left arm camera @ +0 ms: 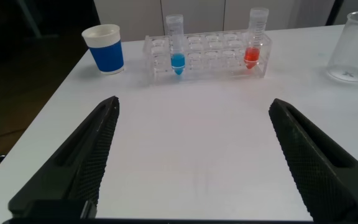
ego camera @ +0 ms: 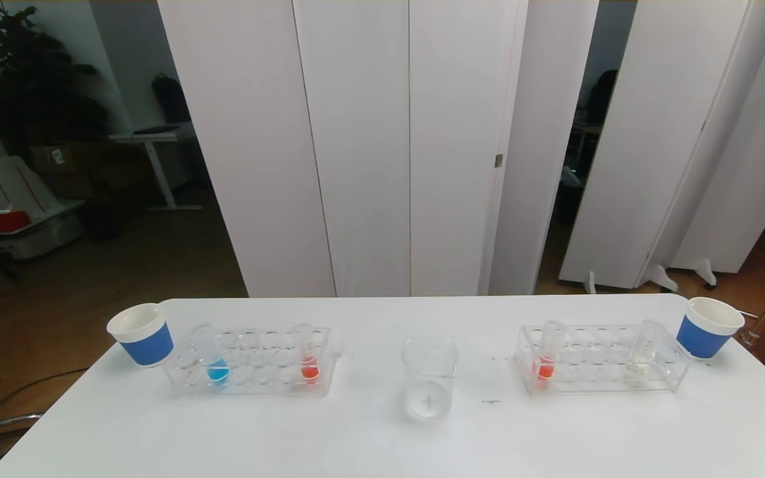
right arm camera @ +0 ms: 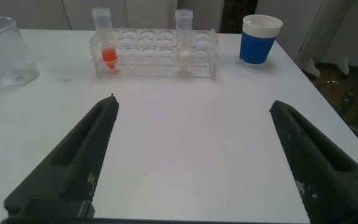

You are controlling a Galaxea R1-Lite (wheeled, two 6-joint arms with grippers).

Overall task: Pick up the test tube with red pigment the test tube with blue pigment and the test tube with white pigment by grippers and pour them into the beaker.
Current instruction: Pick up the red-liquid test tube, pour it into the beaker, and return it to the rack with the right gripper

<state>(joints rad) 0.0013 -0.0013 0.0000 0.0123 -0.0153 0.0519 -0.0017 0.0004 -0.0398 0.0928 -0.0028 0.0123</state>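
the white surface [ego camera: 382,438] carries everything. my beaker [ego camera: 429,378] stands at its middle, well ahead of both claws, between two clear racks. the left rack [ego camera: 253,362] holds the test tube with blue pigment [ego camera: 213,355] and a red tube [ego camera: 307,355]; the right rack [ego camera: 601,362] holds another red tube [ego camera: 547,355] and the test tube with white pigment [ego camera: 641,352]. the head view shows neither arm. my left claw [left arm camera: 194,162] and right claw [right arm camera: 194,162] gape wide, holding nothing, above bare surface.
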